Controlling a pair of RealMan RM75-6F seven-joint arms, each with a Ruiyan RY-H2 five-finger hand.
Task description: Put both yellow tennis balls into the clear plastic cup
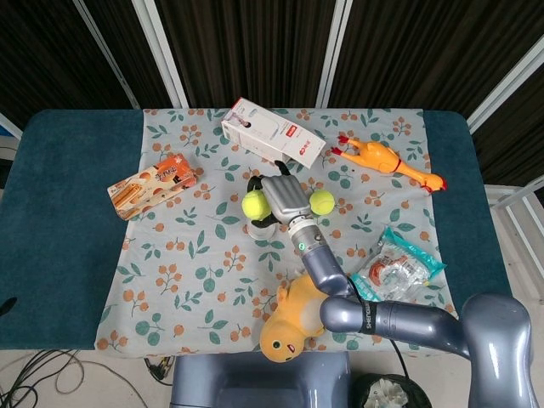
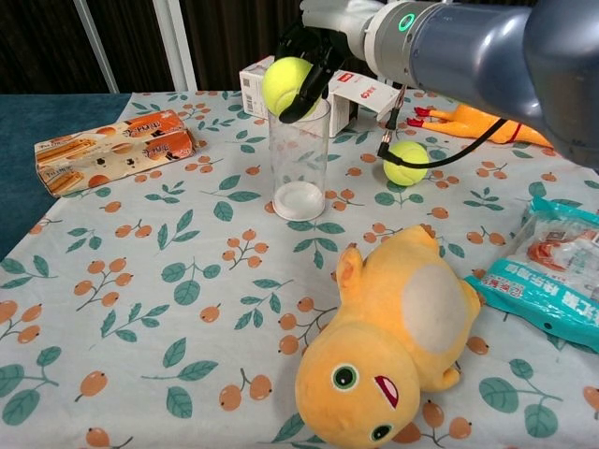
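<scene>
My right hand [image 2: 329, 33] grips a yellow tennis ball [image 2: 288, 86] from the side, and the ball sits at the rim of the clear plastic cup [image 2: 299, 161]. The cup stands upright on the floral cloth, with only a white patch at its bottom. In the head view the same hand [image 1: 285, 195] and its ball [image 1: 254, 202] cover most of the cup. The second yellow tennis ball [image 2: 405, 162] lies on the cloth to the right of the cup, beside the forearm [image 1: 321, 201]. My left hand is in neither view.
A white carton [image 1: 272, 132] lies just behind the cup. A snack box [image 1: 151, 185] is at the left and an orange rubber chicken [image 1: 387, 161] at the back right. A yellow plush toy [image 2: 393, 337] and teal snack packets [image 2: 552, 276] lie in front.
</scene>
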